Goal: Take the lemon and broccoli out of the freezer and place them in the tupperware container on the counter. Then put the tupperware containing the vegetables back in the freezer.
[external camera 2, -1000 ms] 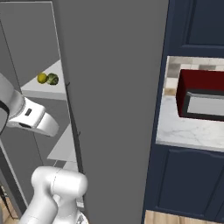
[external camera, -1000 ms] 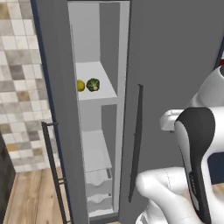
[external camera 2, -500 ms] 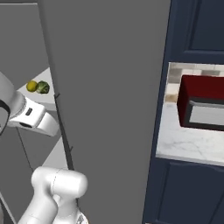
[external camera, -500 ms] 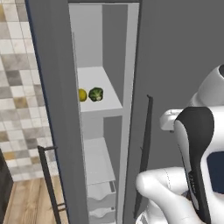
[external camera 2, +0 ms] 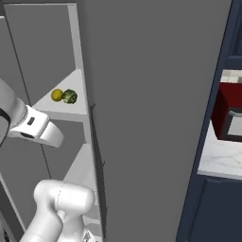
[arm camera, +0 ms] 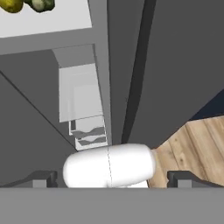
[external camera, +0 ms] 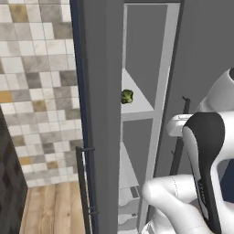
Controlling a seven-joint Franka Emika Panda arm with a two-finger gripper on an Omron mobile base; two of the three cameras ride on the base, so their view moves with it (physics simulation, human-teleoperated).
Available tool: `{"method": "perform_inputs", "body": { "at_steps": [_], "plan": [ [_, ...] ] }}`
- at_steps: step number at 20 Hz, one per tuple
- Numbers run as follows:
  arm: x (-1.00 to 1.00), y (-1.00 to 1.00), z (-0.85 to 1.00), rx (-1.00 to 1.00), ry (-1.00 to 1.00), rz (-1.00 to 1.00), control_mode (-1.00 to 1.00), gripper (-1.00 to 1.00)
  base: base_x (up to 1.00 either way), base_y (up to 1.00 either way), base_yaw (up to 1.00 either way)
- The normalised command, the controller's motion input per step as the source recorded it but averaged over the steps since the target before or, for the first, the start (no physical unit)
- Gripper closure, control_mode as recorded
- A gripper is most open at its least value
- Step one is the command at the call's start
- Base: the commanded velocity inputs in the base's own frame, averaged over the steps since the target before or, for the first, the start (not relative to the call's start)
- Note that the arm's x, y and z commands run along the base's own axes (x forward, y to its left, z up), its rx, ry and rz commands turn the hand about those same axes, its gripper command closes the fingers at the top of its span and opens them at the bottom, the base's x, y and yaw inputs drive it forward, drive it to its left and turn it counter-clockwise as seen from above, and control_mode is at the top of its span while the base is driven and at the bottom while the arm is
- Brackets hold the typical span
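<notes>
— Is any text, label, brand, number or sign showing on the freezer point(external camera 2: 156, 94) or on anything beside it?

— None is showing. The grey freezer panels are appearing blank, and so is the red microwave point(external camera 2: 229, 116) on the counter point(external camera 2: 218, 158).

— Is any marking reading on the white shelf point(external camera 2: 64, 105)?

— No. Nothing legible is appearing there or on the tiled wall point(external camera: 39, 91).

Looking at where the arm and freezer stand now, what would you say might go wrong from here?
The small yellow lemon and dark green broccoli clump touch on the white shelf, so grasping one may roll the other. The tall grey freezer's opening looks narrow; the arm might clip its frame.
</notes>
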Motion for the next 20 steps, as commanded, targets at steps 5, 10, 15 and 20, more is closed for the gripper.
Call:
{"method": "perform_inputs", "body": {
  "at_steps": [5,10,15,20],
  "plan": [
    [0.00,0.00,0.00,0.00,0.00,0.00,1.00,-1.00,0.29,0.30,0.01],
    [0.09,0.00,0.07,0.15,0.03,0.04,-1.00,-1.00,0.12,0.04,0.01],
    [0.01,0.00,0.25,0.31,0.00,0.14,-1.00,-1.00,0.00,0.00,0.00],
    [0.01,0.08,0.26,0.23,-0.06,0.09,-1.00,-1.00,0.00,0.00,0.00]
  ]
}}
